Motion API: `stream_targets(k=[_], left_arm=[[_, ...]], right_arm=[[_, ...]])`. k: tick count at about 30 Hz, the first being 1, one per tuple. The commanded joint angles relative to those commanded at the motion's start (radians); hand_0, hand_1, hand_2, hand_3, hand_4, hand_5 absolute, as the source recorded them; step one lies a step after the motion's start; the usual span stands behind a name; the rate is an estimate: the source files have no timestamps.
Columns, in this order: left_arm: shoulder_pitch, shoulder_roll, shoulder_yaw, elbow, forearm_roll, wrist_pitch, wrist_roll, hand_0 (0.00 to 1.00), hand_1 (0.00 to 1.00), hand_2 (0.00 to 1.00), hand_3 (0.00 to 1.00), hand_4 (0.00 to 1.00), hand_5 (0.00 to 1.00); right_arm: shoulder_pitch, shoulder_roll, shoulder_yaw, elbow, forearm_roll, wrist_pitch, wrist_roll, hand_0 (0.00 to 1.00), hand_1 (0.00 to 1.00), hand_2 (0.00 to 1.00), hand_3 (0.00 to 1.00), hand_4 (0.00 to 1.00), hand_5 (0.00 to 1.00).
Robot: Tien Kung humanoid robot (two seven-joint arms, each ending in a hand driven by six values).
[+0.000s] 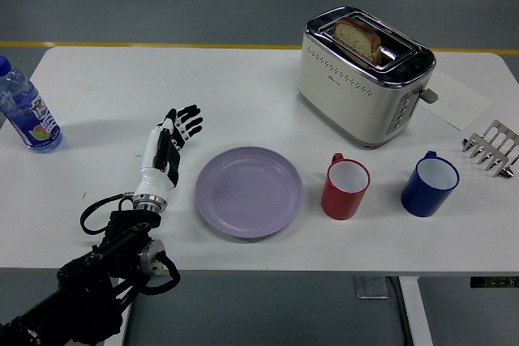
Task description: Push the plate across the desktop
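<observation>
A round lilac plate point(248, 192) lies flat on the white table point(105, 87), near the front edge and just left of a red mug point(346, 188). My left hand point(169, 145) is to the plate's left, a short gap away and not touching it. Its fingers are bent at the knuckles and spread, pointing mostly right, and hold nothing. The black left arm comes in from the lower left corner. The right arm is out of view.
A blue mug point(429, 185) stands right of the red one. A cream toaster point(363, 74) with a bread slice is behind them. A metal toast rack point(491, 148) and a paper sheet are at the far right. A water bottle point(24, 109) stands at the left edge.
</observation>
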Motion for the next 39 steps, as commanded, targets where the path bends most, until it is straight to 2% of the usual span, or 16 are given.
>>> stream_targets(k=[2,4,5,7,11,13,16,19,23,24,26,31,34,35,37,39], left_arm=[[0.015,0.000,-0.047,-0.029,0.041,-0.007,0.000,0.725,0.732,0.747,0.655,0.401,0.968],[0.030,0.015,-0.095,-0.058,0.085,-0.014,0.000,0.725,0.732,0.747,0.655,0.401,0.968],[0.045,0.035,-0.132,-0.086,0.115,-0.023,0.000,0.685,0.670,0.666,0.600,0.406,0.965],[0.064,0.058,-0.189,-0.127,0.163,-0.038,0.018,0.685,0.670,0.666,0.600,0.406,0.965],[0.117,0.103,-0.302,-0.221,0.238,-0.084,0.152,0.675,0.659,0.649,0.591,0.407,0.957],[0.135,0.118,-0.337,-0.256,0.247,-0.102,0.199,0.675,0.659,0.649,0.591,0.407,0.957],[0.182,0.158,-0.398,-0.323,0.271,-0.158,0.290,0.675,0.659,0.649,0.591,0.407,0.957],[0.248,0.210,-0.466,-0.389,0.260,-0.226,0.394,0.672,0.655,0.636,0.588,0.408,0.963],[0.316,0.243,-0.540,-0.438,0.209,-0.278,0.480,0.672,0.655,0.636,0.588,0.408,0.963],[0.330,0.246,-0.560,-0.445,0.200,-0.285,0.494,0.650,0.647,0.637,0.595,0.423,0.927],[0.373,0.253,-0.621,-0.462,0.156,-0.325,0.545,0.650,0.647,0.637,0.595,0.423,0.927],[0.434,0.260,-0.745,-0.475,0.110,-0.396,0.651,0.626,0.649,0.643,0.601,0.434,0.911],[0.450,0.260,-0.788,-0.481,0.092,-0.430,0.711,0.626,0.649,0.643,0.601,0.434,0.911],[0.459,0.262,-0.808,-0.483,0.083,-0.451,0.745,0.640,0.674,0.680,0.656,0.478,0.963],[0.470,0.263,-0.830,-0.484,0.069,-0.473,0.785,0.640,0.674,0.680,0.656,0.478,0.963],[0.475,0.262,-0.844,-0.483,0.058,-0.487,0.802,0.640,0.674,0.680,0.656,0.478,0.963]], right_arm=[[0.001,-0.002,-0.001,0.000,0.004,-0.001,0.001,0.620,0.571,0.653,0.599,0.445,0.352],[0.002,-0.003,0.002,0.000,0.003,-0.001,0.001,0.620,0.571,0.653,0.599,0.445,0.352],[0.003,-0.004,-0.002,0.000,0.009,-0.002,0.002,0.620,0.570,0.654,0.599,0.446,0.354],[0.003,-0.006,-0.003,0.000,0.015,-0.003,0.004,0.620,0.570,0.654,0.599,0.446,0.354],[0.002,-0.007,0.002,0.000,0.007,-0.003,0.004,0.621,0.570,0.653,0.598,0.447,0.355],[0.002,-0.008,0.003,0.000,0.007,-0.004,0.004,0.621,0.570,0.653,0.598,0.447,0.355],[0.000,-0.009,0.002,0.000,0.011,-0.006,0.006,0.621,0.570,0.653,0.598,0.447,0.355],[-0.002,-0.011,0.001,0.000,0.017,-0.008,0.008,0.620,0.570,0.653,0.599,0.448,0.354],[-0.006,-0.011,0.002,0.000,0.018,-0.009,0.008,0.620,0.570,0.653,0.599,0.448,0.354],[-0.006,-0.011,0.002,0.000,0.019,-0.009,0.008,0.621,0.571,0.652,0.598,0.447,0.354],[-0.010,-0.010,0.000,0.000,0.024,-0.009,0.008,0.621,0.571,0.652,0.598,0.447,0.354],[-0.013,-0.009,0.003,0.000,0.020,-0.009,0.004,0.620,0.570,0.652,0.598,0.444,0.354],[-0.016,-0.010,0.005,0.000,0.017,-0.008,0.003,0.620,0.570,0.652,0.598,0.444,0.354],[-0.018,-0.009,0.006,0.000,0.015,-0.008,0.001,0.620,0.569,0.653,0.598,0.442,0.356],[-0.019,-0.010,0.008,0.000,0.013,-0.008,0.001,0.620,0.569,0.653,0.598,0.442,0.356],[-0.020,-0.010,0.009,0.000,0.011,-0.008,0.001,0.620,0.569,0.653,0.598,0.442,0.356]])
